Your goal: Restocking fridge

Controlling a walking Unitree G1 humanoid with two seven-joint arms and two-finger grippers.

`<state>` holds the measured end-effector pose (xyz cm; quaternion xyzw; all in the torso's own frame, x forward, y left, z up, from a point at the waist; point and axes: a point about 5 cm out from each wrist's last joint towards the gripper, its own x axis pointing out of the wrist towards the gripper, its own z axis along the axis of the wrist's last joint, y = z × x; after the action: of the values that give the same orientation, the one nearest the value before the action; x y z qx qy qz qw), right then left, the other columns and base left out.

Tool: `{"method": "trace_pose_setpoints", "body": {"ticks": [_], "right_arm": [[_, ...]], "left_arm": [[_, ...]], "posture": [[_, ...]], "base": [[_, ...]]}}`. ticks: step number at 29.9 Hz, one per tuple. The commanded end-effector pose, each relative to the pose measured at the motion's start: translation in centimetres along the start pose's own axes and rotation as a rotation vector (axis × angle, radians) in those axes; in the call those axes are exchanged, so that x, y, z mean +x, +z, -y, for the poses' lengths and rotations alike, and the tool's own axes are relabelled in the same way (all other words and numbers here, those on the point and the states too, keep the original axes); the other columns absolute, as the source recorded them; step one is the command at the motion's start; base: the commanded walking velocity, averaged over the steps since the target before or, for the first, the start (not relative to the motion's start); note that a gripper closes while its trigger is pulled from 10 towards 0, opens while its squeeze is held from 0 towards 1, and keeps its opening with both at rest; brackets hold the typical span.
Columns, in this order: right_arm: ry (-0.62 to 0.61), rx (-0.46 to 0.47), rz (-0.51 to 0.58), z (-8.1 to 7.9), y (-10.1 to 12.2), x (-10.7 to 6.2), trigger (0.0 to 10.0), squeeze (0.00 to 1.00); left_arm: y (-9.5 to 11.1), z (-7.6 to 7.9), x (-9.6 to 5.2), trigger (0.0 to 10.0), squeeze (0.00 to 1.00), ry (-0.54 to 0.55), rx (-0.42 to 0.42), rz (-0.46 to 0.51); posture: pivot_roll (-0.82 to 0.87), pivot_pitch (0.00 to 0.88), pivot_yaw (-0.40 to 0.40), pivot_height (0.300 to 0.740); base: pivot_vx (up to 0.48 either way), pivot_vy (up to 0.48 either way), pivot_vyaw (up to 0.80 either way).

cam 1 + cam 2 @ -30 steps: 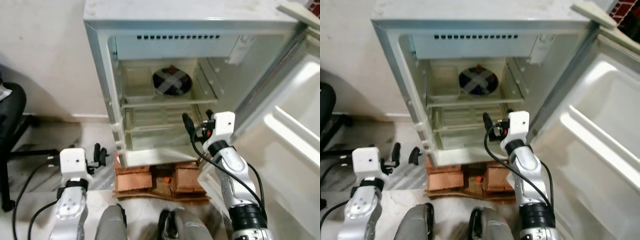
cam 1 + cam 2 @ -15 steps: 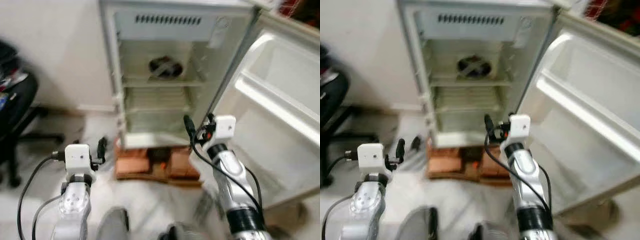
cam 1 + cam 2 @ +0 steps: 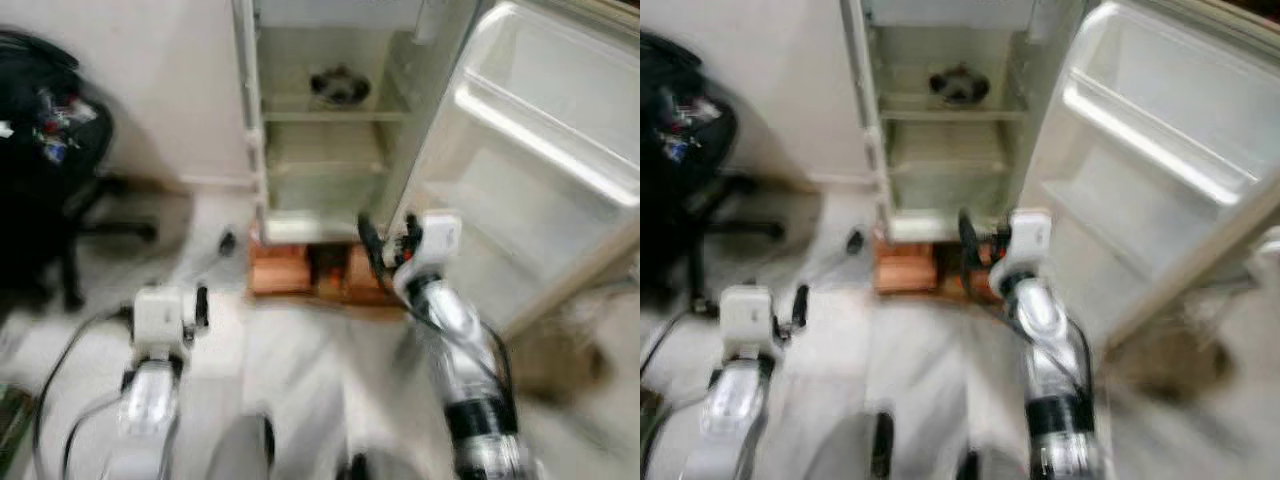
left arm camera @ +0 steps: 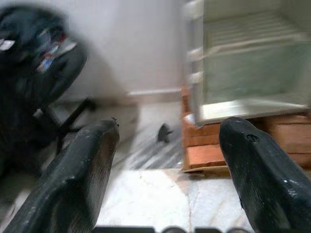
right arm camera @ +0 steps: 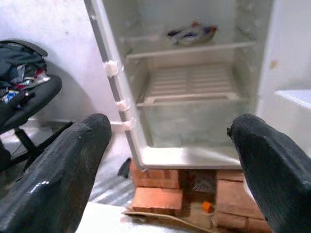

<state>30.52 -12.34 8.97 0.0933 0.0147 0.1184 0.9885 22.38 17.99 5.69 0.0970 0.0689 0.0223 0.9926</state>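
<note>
Right hand (image 3: 388, 240): fingers spread wide, nothing between them, held up in front of the fridge's lower edge, just ahead of the bricks. In the right wrist view the two black fingers (image 5: 53, 184) frame the open fridge from either side.

Left hand (image 3: 200, 305): also spread and empty, low over the pale floor (image 3: 300, 350), well left of the fridge. Its wrist view looks between the fingers (image 4: 73, 179) at the floor, a small dark object (image 4: 164, 132) lying near the wall, and the fridge's bottom corner.

Fridge (image 5: 146, 158): door (image 3: 520, 160) swung fully open to the robot's right, with moulded door shelves showing. Cabinet sits on a stack of reddish bricks (image 5: 158, 199) over flattened cardboard. Inside: an upper shelf with one item on it, a dark patterned packet or dish (image 5: 189, 34), too blurred in the head views to identify; the wrist view shows blue, white and a bit of orange. The ribbed shelf (image 5: 192, 85) below it is bare, with a translucent drawer front (image 5: 189, 126) under that.

Left of the fridge: plain light wall (image 3: 170, 90), then a black office chair (image 3: 50, 150) piled with dark clothing or bags, its base legs on the floor.

Both head views are motion-blurred; fine detail is unreliable.
</note>
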Motion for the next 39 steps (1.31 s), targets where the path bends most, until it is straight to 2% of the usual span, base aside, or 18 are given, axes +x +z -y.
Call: {"method": "trace_pose_setpoints", "body": {"ticks": [1, 7, 12, 22, 27, 33, 39], "right_arm": [[0.027, 0.004, 0.026, -0.9, 0.5, 0.4, 10.0, 0.00], [0.049, 0.004, 0.041, -1.4, 0.6, 0.5, 10.0, 0.00], [0.006, 0.000, 0.020, 0.1, 0.1, 0.4, 10.0, 0.00], [-0.006, -0.028, 0.029, 0.8, 0.4, 0.9, 10.0, 0.00], [0.021, -0.034, 0.019, 0.4, 0.0, 0.8, 10.0, 0.00], [0.061, -0.035, 0.046, -0.7, 0.5, 1.5, 10.0, 0.00], [0.065, -0.045, 0.057, -0.6, 0.8, 1.8, 10.0, 0.00]], "left_arm": [[0.9, 0.2, 0.4, 10.0, 0.00, -0.018, 0.035, 0.042], [0.3, 0.9, 0.1, 10.0, 0.00, -0.035, 0.021, 0.025], [0.1, 1.2, 0.4, 10.0, 0.00, -0.055, 0.010, 0.015], [0.1, 1.4, 0.7, 10.0, 0.00, -0.059, -0.010, 0.020], [0.1, 1.5, 0.7, 10.0, 0.00, -0.058, -0.012, 0.023], [0.2, 1.3, 0.7, 10.0, 0.00, -0.056, -0.018, 0.029], [0.2, 0.8, 0.8, 10.0, 0.00, -0.018, -0.022, 0.035]], "posture": [[0.22, 0.149, -0.055, 0.740], [0.20, 0.137, -0.059, 0.740], [0.18, 0.109, -0.082, 0.740], [0.17, 0.109, -0.098, 0.740], [0.17, 0.107, -0.096, 0.740], [0.16, 0.107, -0.079, 0.740], [0.16, 0.112, -0.078, 0.740]], "base": [[0.000, 0.000, 0.00], [0.000, -0.314, 0.00], [0.000, -0.480, 0.00], [0.000, -0.477, 0.00], [0.000, -0.471, 0.00], [0.000, -0.467, 0.00], [0.459, 0.000, 0.00]]}}
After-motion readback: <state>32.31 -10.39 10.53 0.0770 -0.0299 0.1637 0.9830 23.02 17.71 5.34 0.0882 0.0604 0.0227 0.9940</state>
